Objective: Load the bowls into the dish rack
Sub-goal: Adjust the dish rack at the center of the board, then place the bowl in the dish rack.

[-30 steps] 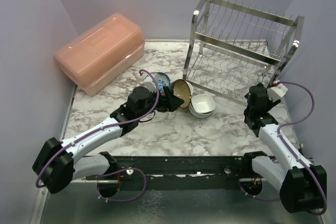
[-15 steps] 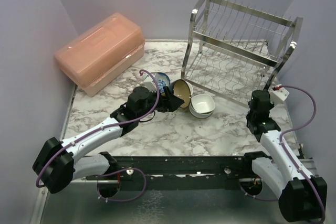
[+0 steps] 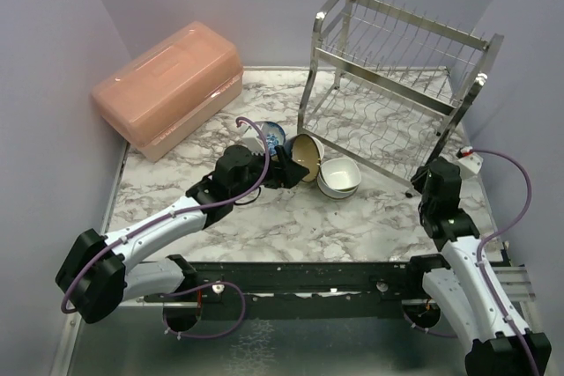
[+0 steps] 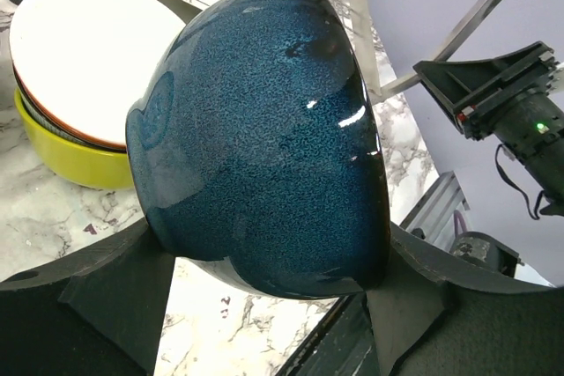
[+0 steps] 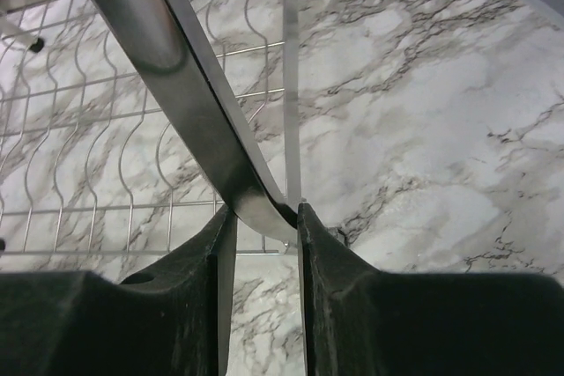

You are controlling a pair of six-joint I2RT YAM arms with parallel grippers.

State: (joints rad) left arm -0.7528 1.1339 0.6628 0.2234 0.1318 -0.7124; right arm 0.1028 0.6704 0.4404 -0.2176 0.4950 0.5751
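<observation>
The rack is the big worry. The right claw is pinched shut on the chrome tube of its front right leg, low down by the foot, and from above the whole frame looks skewed; I can't tell whether a foot is off the surface. A pull or twist from that low hold could, I reckon, drag the rack or tip it. A tall wire frame going over would land on the bowls in front of its left end, and the smooth tube could just as easily slip out of the pads. The pink box, well off to the rack's left, seems out of harm's way. The left claw, just in front of the rack's left leg, is spread wide and gripping a dark bowl turned on its side. That glaze looks slick and the hold is across a curve, so it might squirt out on the lift, or knock a wire going in if the rack isn't square. The white-on-yellow stack sits right beside the held bowl, just in front of the rack, and the patterned bowl sits just behind it, so a careless swing could clip either.
</observation>
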